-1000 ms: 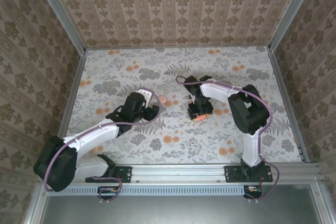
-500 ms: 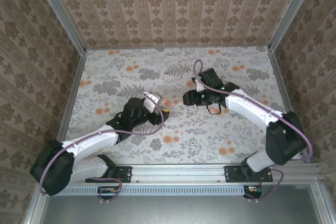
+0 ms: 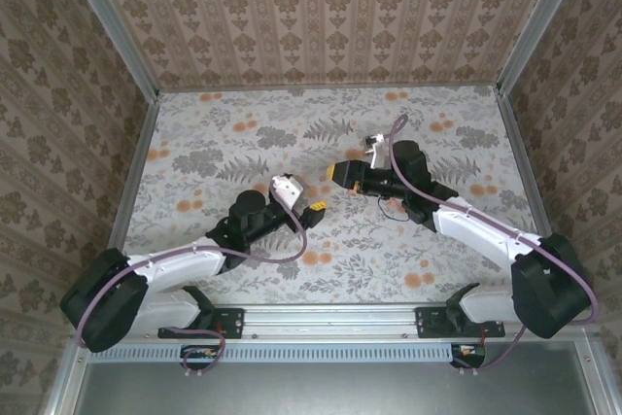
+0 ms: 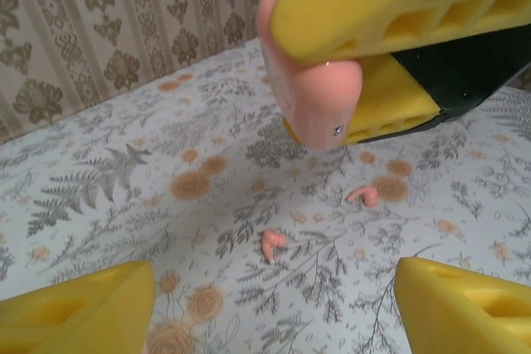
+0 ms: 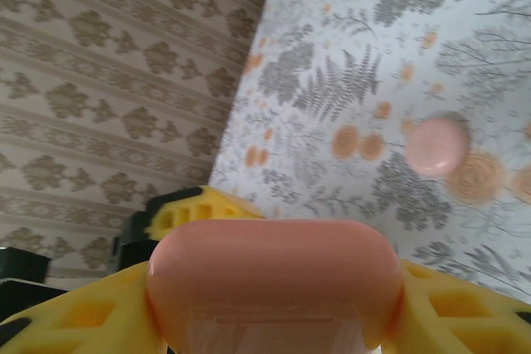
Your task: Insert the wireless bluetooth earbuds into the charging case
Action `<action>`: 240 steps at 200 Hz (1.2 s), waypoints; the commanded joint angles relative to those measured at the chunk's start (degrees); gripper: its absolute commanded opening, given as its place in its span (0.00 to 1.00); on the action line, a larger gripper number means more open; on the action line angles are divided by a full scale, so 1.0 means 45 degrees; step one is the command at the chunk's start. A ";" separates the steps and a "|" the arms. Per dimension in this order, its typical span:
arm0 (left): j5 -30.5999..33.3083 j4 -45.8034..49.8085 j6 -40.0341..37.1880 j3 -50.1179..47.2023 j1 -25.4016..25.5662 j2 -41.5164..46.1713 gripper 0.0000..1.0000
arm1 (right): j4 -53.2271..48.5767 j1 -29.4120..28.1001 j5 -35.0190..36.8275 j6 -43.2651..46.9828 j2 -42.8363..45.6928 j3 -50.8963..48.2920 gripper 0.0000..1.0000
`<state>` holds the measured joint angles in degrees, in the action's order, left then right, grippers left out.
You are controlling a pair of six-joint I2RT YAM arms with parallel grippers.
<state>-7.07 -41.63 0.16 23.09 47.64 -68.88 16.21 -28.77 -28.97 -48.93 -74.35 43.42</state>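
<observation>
The left hand (image 4: 274, 308) stands wide and holds nothing; its two yellow fingers (image 4: 79, 308) are spread well apart, well above the bench (image 4: 124, 172). Ahead of it, in line with the gap between those fingers, lie the two earbuds on the flowered cloth. One earbud (image 4: 272, 243) is nearer the hand, the other (image 4: 362, 196) farther out and to its right. The two are near each other but not touching, and neither touches a finger.

Above the earbuds and clear of the bench hangs the right hand (image 3: 342, 174), its fingertips facing the left hand's. It is closed on the pink case (image 5: 270, 275), a yellow finger pressed to each side. In the left wrist view the case's rounded end pokes out below the fingers, tilted.

Beyond the right hand, a pink disc (image 5: 437, 146) lies flat on the bench, well apart from the case.
</observation>
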 commanded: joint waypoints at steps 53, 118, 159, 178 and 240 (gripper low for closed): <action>0.0502 -0.2711 -0.0104 0.0048 0.0405 -0.0337 0.75 | 0.2711 -0.0499 -0.0592 -0.2139 -0.0018 -0.0547 0.50; 0.1006 -0.3542 0.0095 0.0264 0.0444 -0.0625 0.63 | 0.2825 -0.0792 -0.0625 -0.2267 -0.0305 -0.0469 0.50; 0.0790 -0.3964 0.0453 0.0414 0.0445 -0.0898 0.57 | 0.2865 -0.0952 -0.0643 -0.2326 -0.0400 -0.0420 0.50; 0.0674 -0.4321 0.0629 0.0464 0.0448 -0.1038 0.49 | 0.2901 -0.1080 -0.0625 -0.2342 -0.0421 -0.0391 0.50; 0.0207 -0.4500 0.1139 0.0787 0.0449 -0.1314 0.36 | 0.2980 -0.1281 -0.0652 -0.2335 -0.0593 -0.0285 0.50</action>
<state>-5.06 -58.43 3.27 24.69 49.45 -74.35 27.35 -33.98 -30.50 -58.96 -76.49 41.50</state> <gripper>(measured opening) 0.391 0.569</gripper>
